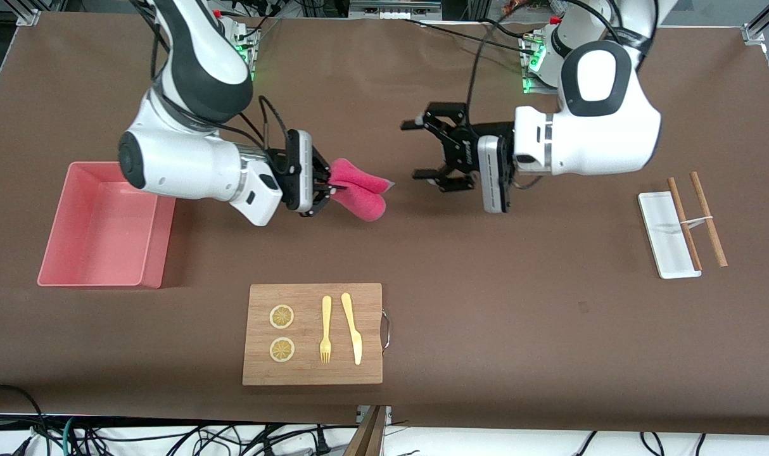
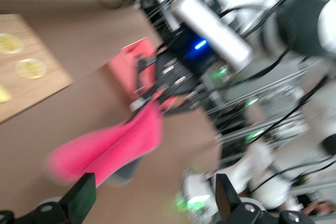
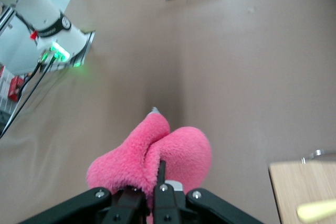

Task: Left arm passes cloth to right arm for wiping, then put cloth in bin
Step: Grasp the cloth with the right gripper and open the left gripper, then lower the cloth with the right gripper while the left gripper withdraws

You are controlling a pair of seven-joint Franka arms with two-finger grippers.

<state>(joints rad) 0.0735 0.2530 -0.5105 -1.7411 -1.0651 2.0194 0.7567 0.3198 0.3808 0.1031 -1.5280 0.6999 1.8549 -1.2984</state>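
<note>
The crimson-pink cloth [image 1: 362, 190] hangs folded in my right gripper [image 1: 330, 185], which is shut on it above the bare table, well away from the pink bin [image 1: 159, 240]. The right wrist view shows the cloth [image 3: 173, 150] pinched between the fingers of the right gripper [image 3: 152, 182]. My left gripper [image 1: 415, 150] is open and empty, facing the cloth with a small gap between them. In the left wrist view the open left gripper [image 2: 152, 198] looks at the cloth [image 2: 113, 148], at the right gripper holding it and at the bin [image 2: 131, 61].
A wooden board [image 1: 308, 373] with two lemon slices, a yellow fork [image 1: 325, 329] and a knife [image 1: 353, 328] lies nearer the front camera. A small white tray [image 1: 663, 247] with two brown chopsticks [image 1: 707, 218] lies toward the left arm's end.
</note>
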